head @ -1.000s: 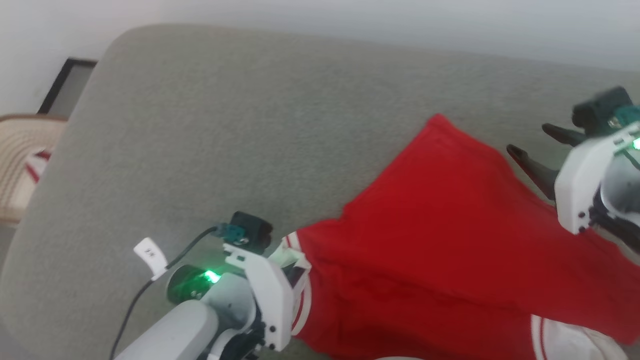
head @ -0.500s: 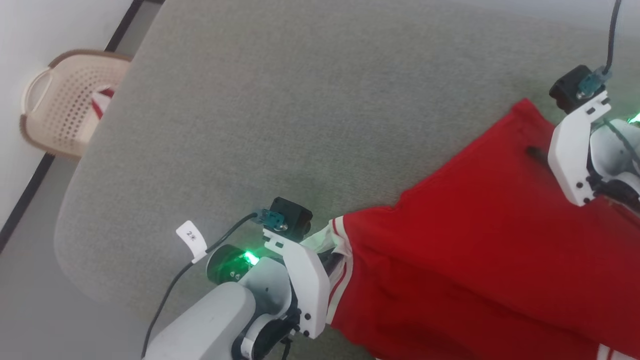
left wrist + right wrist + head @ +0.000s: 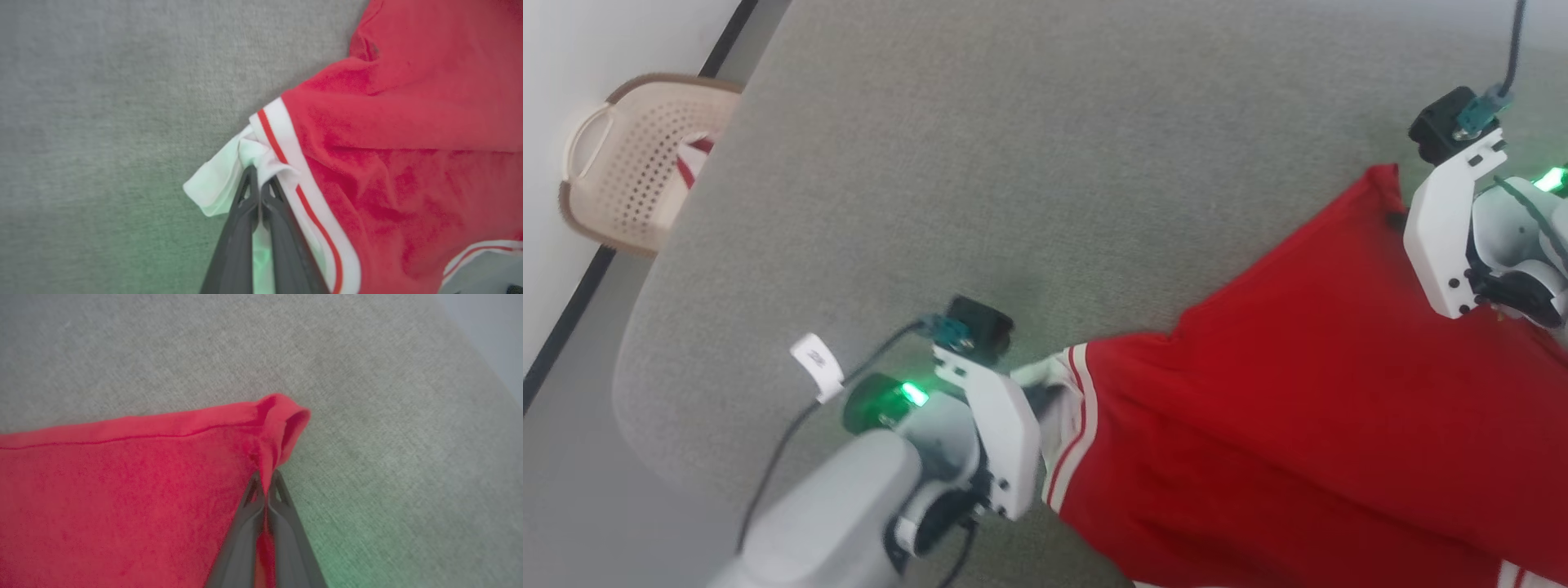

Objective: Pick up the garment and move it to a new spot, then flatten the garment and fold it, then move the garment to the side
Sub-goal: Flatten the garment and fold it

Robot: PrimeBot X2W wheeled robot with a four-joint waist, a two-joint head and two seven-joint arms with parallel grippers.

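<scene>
**Left tool** (image 3: 258,176): two dark fingers closed together, pinching a bunched fold of white cloth (image 3: 220,179) at one corner of the garment. In the head view a green light (image 3: 913,394) shows on the wrist housing, and a cable with a white tag (image 3: 815,366) runs back beside the forearm

**Right tool** (image 3: 266,481): fingers closed, clamped on a puckered red corner of the hem, with a strip of red cloth caught between them

**Garment** (image 3: 1298,392): bright red jersey, stretched between the two tools over the bench, at the lower right of the head view. Whether the held corners are raised off the surface cannot be told. A stitched hem runs straight away from the right tool's corner. Striped trim (image 3: 286,134), white with a thin red line, borders the red body just beside the left tool. The red cloth has light creases

**Bench** (image 3: 1013,163): grey fabric-covered top with a rounded corner at the left

**Basket** (image 3: 621,180): beige, perforated, on the floor (image 3: 572,490) past the bench's left corner, beside a white wall. Red-and-white cloth lies inside
</scene>
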